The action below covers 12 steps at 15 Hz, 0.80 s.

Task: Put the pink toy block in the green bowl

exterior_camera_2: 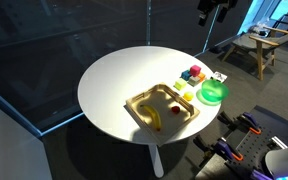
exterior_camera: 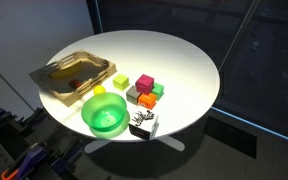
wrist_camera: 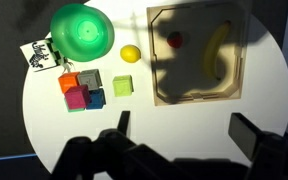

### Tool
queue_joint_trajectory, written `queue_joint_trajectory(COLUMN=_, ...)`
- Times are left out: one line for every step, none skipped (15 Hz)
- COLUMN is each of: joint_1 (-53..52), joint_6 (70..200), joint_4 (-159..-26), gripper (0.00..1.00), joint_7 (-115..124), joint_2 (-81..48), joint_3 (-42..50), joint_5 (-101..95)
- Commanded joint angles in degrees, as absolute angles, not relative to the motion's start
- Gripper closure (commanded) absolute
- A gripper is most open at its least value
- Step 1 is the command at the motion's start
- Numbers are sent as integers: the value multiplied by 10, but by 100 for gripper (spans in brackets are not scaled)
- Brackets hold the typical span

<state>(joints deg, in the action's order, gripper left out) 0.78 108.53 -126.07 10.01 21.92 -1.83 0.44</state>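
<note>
While fingers (wrist_camera: pixel 246 135) stand apart | one pink toy block (wrist_camera: pixel 76 98) | one green bowl (wrist_camera: pixel 81 32)

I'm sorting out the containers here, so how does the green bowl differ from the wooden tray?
The green bowl is round; the wooden tray is rectangular. The bowl is bright green, the tray tan wood. The bowl looks empty, while the tray holds a banana and a small red item. Both sit open-topped on the white table.

You worked in what looked like an office or lab lounge, where a round white table (exterior_camera_2: pixel 109 75) stood on grey carpet (exterior_camera_2: pixel 44 150) beside dark glass partition walls (exterior_camera_2: pixel 54 35), a wooden armchair (exterior_camera_2: pixel 256 42) nearby.
</note>
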Motion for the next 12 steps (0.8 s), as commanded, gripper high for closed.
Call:
queue_joint_trajectory(joint_1=7, joint_6=1112, joint_4=-1262, gripper=0, joint_7=24, joint_2=197, joint_3=8, joint_5=15)
queue_joint_trajectory(joint_1=7, joint_6=1118, joint_4=-1261, gripper=0, joint_7=5, joint_2=188, joint_3=15, joint_5=16)
queue_joint_trajectory(joint_1=8, joint_6=1121, joint_4=-1259, gripper=0, joint_7=-11, joint_2=181, joint_3=22, joint_5=18)
queue_joint_trajectory(joint_1=9, joint_6=1125, joint_4=-1257, gripper=0, joint_7=-22, joint_2=171, joint_3=28, joint_5=20)
queue_joint_trajectory(joint_1=11, joint_6=1122, joint_4=-1255, gripper=0, joint_7=-32, joint_2=161, joint_3=34, joint_5=23)
queue_joint_trajectory(joint_1=13, joint_6=1123, joint_4=-1255, gripper=0, joint_7=-37, joint_2=154, joint_3=38, joint_5=22)
queue_joint_trajectory(joint_1=15, joint_6=1123, joint_4=-1255, gripper=0, joint_7=-42, joint_2=147, joint_3=42, joint_5=21)
queue_joint_trajectory(joint_1=17, joint_6=1131, joint_4=-1257, gripper=0, joint_7=-42, joint_2=141, joint_3=44, joint_5=15)
queue_joint_trajectory(joint_1=19, joint_6=1138, joint_4=-1259, gripper=0, joint_7=-40, joint_2=137, joint_3=45, joint_5=10)
queue_joint_trajectory(joint_1=22, joint_6=1150, joint_4=-1262, gripper=0, joint_7=-36, joint_2=132, joint_3=45, joint_5=4)
queue_joint_trajectory(joint_1=25, joint_6=1158, joint_4=-1264, gripper=0, joint_7=-33, joint_2=128, joint_3=45, joint_5=1)
queue_joint_trajectory(joint_1=27, joint_6=1165, joint_4=-1266, gripper=0, joint_7=-30, joint_2=124, joint_3=46, joint_5=0)
